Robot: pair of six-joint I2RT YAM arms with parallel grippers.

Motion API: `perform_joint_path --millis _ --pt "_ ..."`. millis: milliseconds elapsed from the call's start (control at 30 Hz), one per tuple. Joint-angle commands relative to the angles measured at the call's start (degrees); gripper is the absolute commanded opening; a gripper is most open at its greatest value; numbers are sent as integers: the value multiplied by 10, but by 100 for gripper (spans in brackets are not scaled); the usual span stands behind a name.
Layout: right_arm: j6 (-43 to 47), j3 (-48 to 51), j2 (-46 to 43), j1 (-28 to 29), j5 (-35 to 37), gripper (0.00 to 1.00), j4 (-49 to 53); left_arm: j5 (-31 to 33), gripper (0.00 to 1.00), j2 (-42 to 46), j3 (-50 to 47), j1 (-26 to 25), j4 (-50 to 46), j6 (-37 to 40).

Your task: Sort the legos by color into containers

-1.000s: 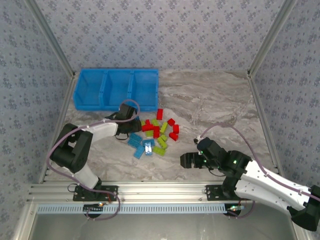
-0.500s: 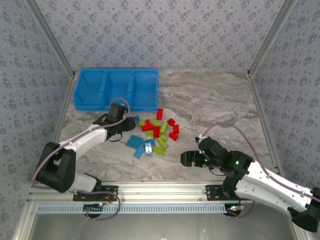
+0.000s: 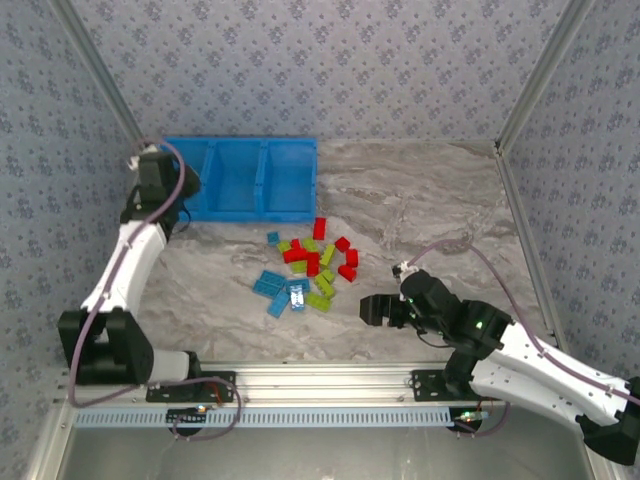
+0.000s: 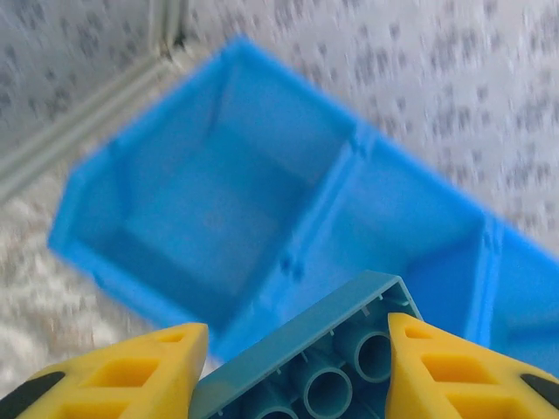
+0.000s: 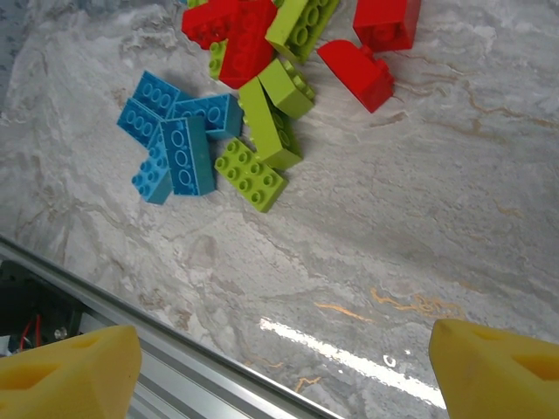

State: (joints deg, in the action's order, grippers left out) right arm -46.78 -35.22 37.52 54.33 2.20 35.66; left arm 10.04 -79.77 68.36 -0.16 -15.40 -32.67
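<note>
While the left gripper (image 3: 172, 188) hangs over the left end of the containers (image 3: 290, 208), it is clamped on one light blue brick (image 4: 306, 362). The brick sits between the yellow fingers (image 4: 122, 371), underside tubes facing the camera.

Containers: a single blue tray with three compartments in a row, at the far left of the table (image 3: 430, 200) against the back wall. From above, the middle and right compartment floors read as plain blue plastic; the left one is partly hidden by the arm.

The left wrist view adds a blurred look into the tray (image 4: 341, 188). The end compartment floor is plain blue and the held brick overlaps the tray's near wall. From above, it appears over the left compartment.

The rest of the legos (image 3: 310, 270) lie in a loose pile mid-table, close in front of the tray, in red, lime green and light blue.

The right gripper (image 3: 372, 312) sits low just right of the pile, fingers wide apart and holding nothing. Its wrist view (image 5: 279, 358) resolves what the overhead doesn't:
- blue bricks (image 5: 175, 140) clustered and touching
- green bricks (image 5: 271, 122) next to them
- red bricks (image 5: 236, 35) beyond
</note>
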Motion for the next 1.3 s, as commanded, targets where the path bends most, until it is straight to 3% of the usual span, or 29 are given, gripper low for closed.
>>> perform_joint_path --millis 0,200,333,500,733,867,1100,1200,1267 --pt "-7 -23 -7 3 8 88 3 -8 38 -96 92 27 -31 2" --pt "-22 -34 -23 4 4 88 38 -42 43 -248 215 60 -76 4" --pt "-36 -30 -41 6 14 87 59 -62 65 -295 255 72 -93 11" --pt "-44 -21 -45 6 24 87 49 -71 80 -264 257 73 -89 20" --pt "-21 -18 -5 4 35 87 -8 -144 77 -118 156 58 -45 -50" --pt "36 -73 97 -24 55 88 19 -133 76 26 49 -30 -26 -11" --pt "148 -134 313 -113 -2 88 -46 -110 77 196 -13 -260 -166 180" --pt "158 -152 394 -136 -14 86 -87 -107 77 238 -15 -296 -230 240" --pt "158 -170 446 -140 -23 84 -113 -137 78 263 -30 -299 -249 292"
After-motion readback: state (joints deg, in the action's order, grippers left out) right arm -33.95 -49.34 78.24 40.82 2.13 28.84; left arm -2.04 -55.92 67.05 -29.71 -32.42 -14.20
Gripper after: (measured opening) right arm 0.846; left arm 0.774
